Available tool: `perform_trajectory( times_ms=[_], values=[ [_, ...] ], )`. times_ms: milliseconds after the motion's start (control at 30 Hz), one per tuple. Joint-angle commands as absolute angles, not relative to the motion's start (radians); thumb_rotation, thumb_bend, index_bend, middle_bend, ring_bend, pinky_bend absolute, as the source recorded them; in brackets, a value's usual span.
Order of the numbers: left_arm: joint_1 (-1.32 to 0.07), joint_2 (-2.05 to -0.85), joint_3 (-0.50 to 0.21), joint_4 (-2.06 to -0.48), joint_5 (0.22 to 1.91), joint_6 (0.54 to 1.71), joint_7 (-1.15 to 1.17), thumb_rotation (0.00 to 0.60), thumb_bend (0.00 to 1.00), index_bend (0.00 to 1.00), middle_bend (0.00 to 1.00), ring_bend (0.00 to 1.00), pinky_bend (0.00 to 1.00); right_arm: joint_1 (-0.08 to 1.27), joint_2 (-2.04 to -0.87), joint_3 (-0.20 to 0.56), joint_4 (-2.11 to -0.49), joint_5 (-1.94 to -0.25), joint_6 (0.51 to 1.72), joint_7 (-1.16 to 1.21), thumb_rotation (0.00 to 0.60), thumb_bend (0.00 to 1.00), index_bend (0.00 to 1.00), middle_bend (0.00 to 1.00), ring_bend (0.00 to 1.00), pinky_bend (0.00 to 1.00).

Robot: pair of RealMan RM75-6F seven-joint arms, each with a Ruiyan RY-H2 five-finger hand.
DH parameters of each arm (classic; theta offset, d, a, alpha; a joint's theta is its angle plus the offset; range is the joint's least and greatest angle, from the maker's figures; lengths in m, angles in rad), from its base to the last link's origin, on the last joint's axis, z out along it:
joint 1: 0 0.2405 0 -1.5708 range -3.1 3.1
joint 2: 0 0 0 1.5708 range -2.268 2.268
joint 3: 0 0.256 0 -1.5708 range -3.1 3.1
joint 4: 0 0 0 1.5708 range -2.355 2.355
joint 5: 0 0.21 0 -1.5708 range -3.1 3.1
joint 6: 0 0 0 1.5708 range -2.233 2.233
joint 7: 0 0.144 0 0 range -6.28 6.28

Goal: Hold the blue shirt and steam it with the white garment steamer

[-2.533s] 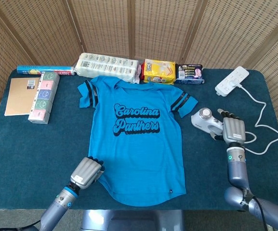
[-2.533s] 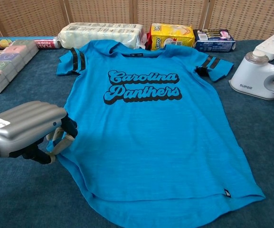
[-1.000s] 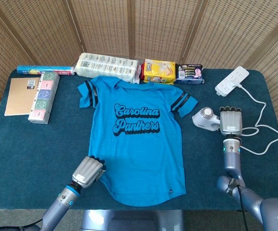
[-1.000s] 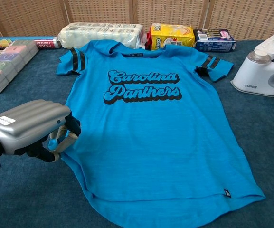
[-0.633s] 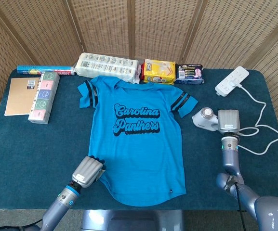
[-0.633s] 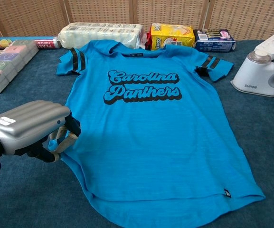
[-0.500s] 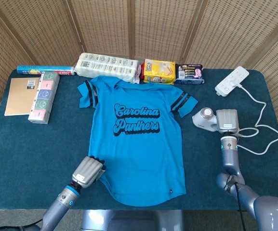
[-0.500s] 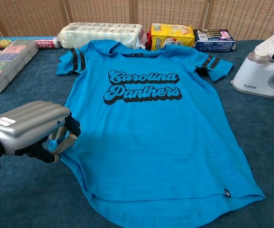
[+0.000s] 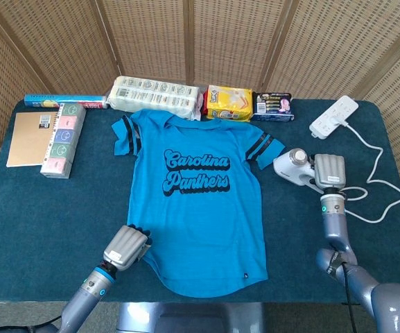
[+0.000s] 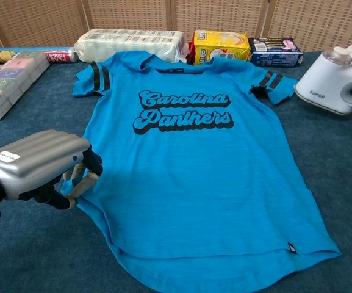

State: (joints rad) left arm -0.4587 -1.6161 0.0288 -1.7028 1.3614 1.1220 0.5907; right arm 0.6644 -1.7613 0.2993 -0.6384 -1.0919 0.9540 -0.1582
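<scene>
- Two hands in view: left hand (image 9: 125, 248) at the near-left hem, right hand (image 9: 328, 171) at the table's right side.
- Left hand: fingers (image 10: 85, 173) curled down, pinching the lower-left edge of the blue shirt (image 9: 200, 201); cloth bunched a bit under them.
- Right hand: wrapped round the handle of the white garment steamer (image 10: 332, 81), fingers clamped on it; steamer tilted, nose raised, just right of the shirt's right sleeve, not touching cloth.
- One shirt, flat on the blue table (image 9: 33, 208), collar toward the far side, black "Carolina Panthers" print up.
- One steamer; its cord (image 9: 376, 187) loops on the table w/ one white power strip (image 9: 334, 116) at far right.
- Far edge: one white wrapped pack (image 9: 156, 96), one yellow packet (image 9: 228, 103), one dark box (image 9: 272, 106), all closed, contents not visible.
- Left side: one blue roll box (image 9: 64, 103), one stack of pastel packs (image 9: 64, 139), one brown notebook (image 9: 30, 137).
</scene>
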Motion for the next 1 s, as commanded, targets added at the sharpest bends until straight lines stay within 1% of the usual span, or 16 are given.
perform_trajectory(
  times_ms=[33, 133, 200, 533, 633, 800, 1000],
  values=[
    [-0.459, -1.616, 0.029, -1.704, 1.362, 1.123, 0.591, 0.600, 0.44, 0.81, 0.71, 0.57, 0.50, 0.656, -1.747, 0.306, -0.655, -1.097, 0.965, -0.146, 0.600, 0.36, 0.71, 0.78, 0.81, 0.81],
    [-0.458, -1.615, 0.030, -1.705, 1.364, 1.125, 0.593, 0.600, 0.44, 0.81, 0.71, 0.57, 0.50, 0.646, -1.727, 0.309, -0.686, -1.103, 0.979, -0.136, 0.600, 0.36, 0.71, 0.78, 0.81, 0.81],
    [-0.458, -1.613, 0.031, -1.709, 1.369, 1.128, 0.595, 0.600, 0.44, 0.81, 0.71, 0.57, 0.50, 0.637, -1.697, 0.304, -0.738, -1.126, 1.011, -0.132, 0.600, 0.36, 0.71, 0.78, 0.81, 0.81],
    [-0.460, -1.606, 0.031, -1.716, 1.371, 1.130, 0.601, 0.600, 0.44, 0.81, 0.71, 0.57, 0.50, 0.613, -1.592, 0.288, -0.978, -1.158, 1.067, -0.221, 0.600, 0.36, 0.71, 0.77, 0.81, 0.81],
    [-0.461, -1.603, 0.032, -1.723, 1.380, 1.133, 0.601, 0.600, 0.44, 0.81, 0.71, 0.57, 0.50, 0.621, -1.551, 0.275, -1.127, -1.180, 1.091, -0.315, 0.600, 0.36, 0.71, 0.77, 0.81, 0.81],
    [-0.463, -1.599, 0.032, -1.725, 1.381, 1.131, 0.601, 0.600, 0.44, 0.81, 0.71, 0.57, 0.50, 0.630, -1.519, 0.271, -1.268, -1.145, 1.087, -0.444, 0.600, 0.36, 0.71, 0.77, 0.81, 0.81],
    [-0.467, -1.601, 0.030, -1.724, 1.379, 1.125, 0.600, 0.600, 0.44, 0.81, 0.71, 0.57, 0.50, 0.650, -1.521, 0.263, -1.369, -1.108, 1.089, -0.566, 0.600, 0.36, 0.71, 0.77, 0.81, 0.81]
  ],
)
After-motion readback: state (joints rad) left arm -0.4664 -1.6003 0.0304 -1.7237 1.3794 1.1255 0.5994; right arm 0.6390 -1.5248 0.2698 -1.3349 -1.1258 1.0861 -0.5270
